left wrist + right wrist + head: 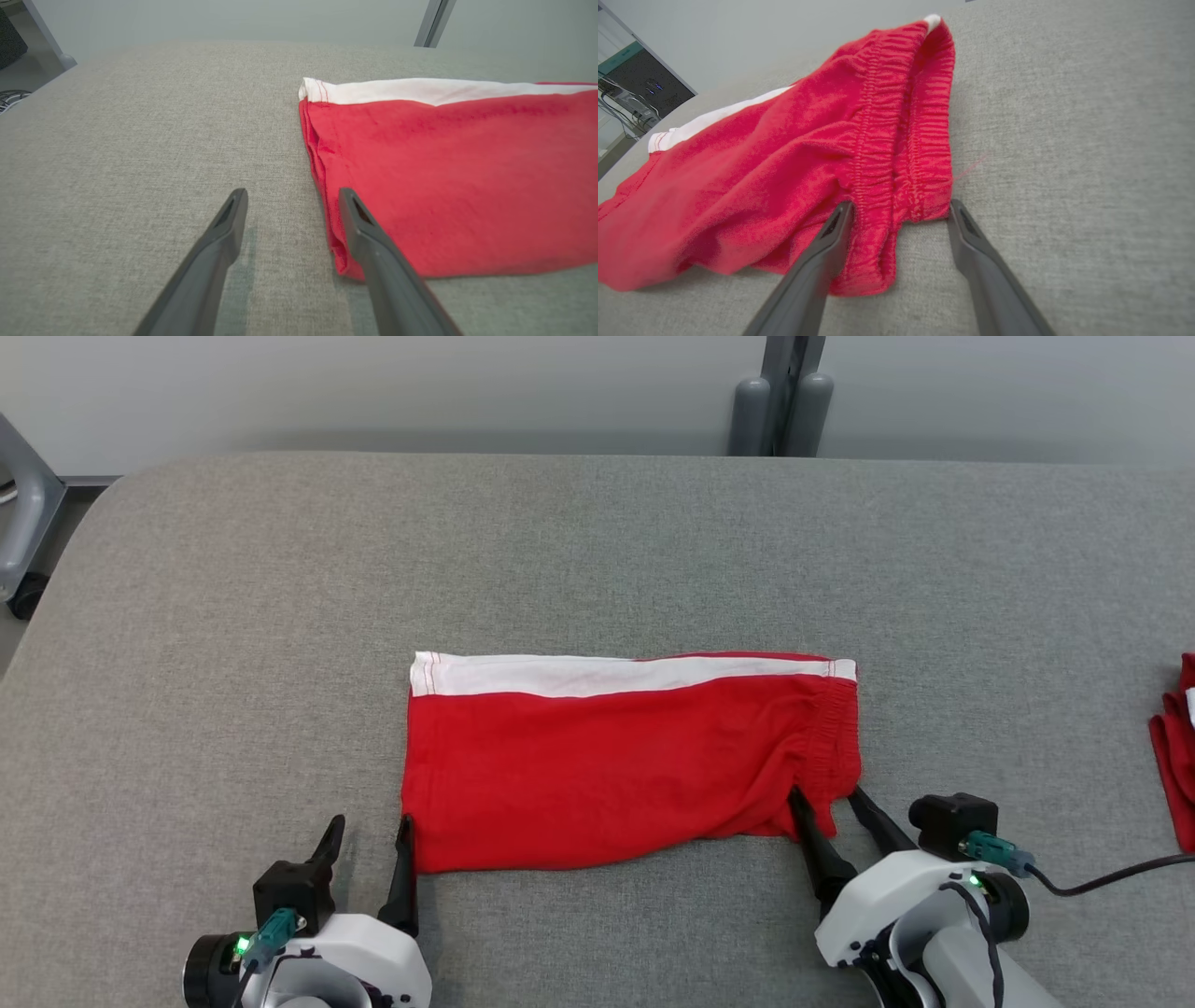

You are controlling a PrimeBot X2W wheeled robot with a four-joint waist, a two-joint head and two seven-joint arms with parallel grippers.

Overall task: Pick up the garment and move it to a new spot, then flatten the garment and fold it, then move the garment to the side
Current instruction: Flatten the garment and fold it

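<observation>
Toward the front edge of the tabletop (597,541) lay red shorts (616,765), light and limp, likely best pinched at near corners, where left gripper (371,823) and right gripper (823,793) stood spread.

Red-and-white cotton shorts (458,177) are running past the left wrist view's right edge, a crumpled red cloth (1174,756) past the head view's.

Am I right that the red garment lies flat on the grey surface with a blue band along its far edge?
Not quite: the band along the far edge of the red garment is white, not blue, as the head view shows.
</observation>
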